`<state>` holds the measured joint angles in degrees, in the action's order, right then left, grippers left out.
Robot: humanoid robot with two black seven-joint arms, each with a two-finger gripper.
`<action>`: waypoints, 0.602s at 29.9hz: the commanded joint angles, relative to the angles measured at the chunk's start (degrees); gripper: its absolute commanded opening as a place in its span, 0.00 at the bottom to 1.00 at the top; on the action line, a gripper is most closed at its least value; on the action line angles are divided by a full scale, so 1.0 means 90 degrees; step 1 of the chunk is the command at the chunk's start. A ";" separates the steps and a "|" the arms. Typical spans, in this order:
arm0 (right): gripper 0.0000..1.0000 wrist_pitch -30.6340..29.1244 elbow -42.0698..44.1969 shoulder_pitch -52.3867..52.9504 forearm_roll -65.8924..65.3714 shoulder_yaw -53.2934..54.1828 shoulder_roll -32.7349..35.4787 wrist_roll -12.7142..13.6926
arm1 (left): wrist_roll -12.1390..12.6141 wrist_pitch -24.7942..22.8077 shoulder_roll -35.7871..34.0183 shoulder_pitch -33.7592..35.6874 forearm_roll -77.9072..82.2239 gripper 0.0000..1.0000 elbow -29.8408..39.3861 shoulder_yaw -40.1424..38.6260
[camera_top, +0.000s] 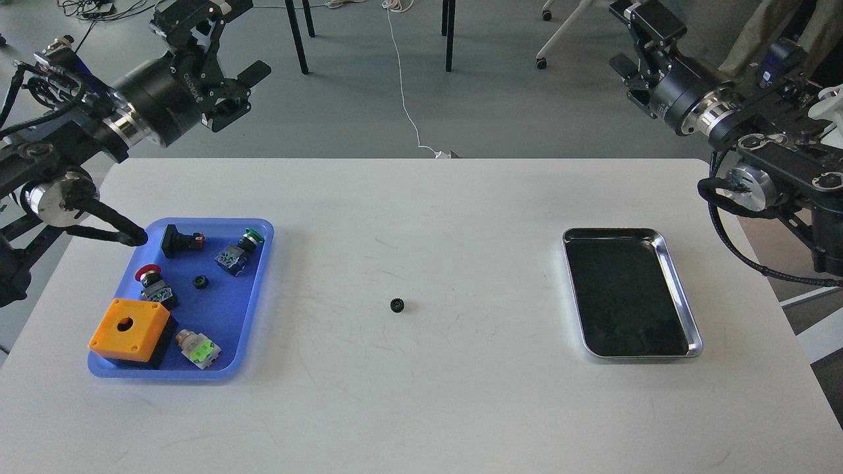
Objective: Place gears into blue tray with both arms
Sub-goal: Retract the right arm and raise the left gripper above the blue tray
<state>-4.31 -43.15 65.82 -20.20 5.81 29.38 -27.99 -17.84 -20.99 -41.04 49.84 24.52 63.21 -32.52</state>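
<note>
Head view: ROBOTIS legible on the left hand. Left hand and right hand raised beyond the worktop, fingers apart, empty. One gear in the blue tray; another gear mid-worktop.

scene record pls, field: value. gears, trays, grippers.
gear in tray: one, in the blue tray
gear outside: one, on the white table, mid-table between the trays
blue tray other contents: orange box, push-buttons
silver tray: holds nothing, table's right side
left gripper: open, raised, holding nothing
right gripper: raised, open, holding nothing
</note>
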 commanded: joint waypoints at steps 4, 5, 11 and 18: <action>0.98 0.0000 0.0000 0.0001 -0.0001 -0.0001 -0.0003 -0.0001 | 0.0000 -0.0002 -0.0001 0.0000 0.0000 0.98 -0.0002 0.0000; 0.98 0.0000 0.0000 0.0001 -0.0001 -0.0001 -0.0003 -0.0001 | 0.0000 -0.0002 -0.0001 0.0000 0.0000 0.98 -0.0002 0.0000; 0.98 0.0000 0.0000 0.0001 -0.0001 -0.0001 -0.0003 -0.0001 | 0.0000 -0.0002 -0.0001 0.0000 0.0000 0.98 -0.0002 0.0000; 0.98 -0.1421 0.0502 -0.1643 0.2116 0.1730 0.0326 -0.0001 | 0.0000 0.0569 0.1333 -0.0087 0.2948 0.98 0.0685 -0.0077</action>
<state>-4.31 -43.15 65.80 -20.16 5.81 29.35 -28.00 -17.84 -21.01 -41.04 49.84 24.52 63.19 -32.52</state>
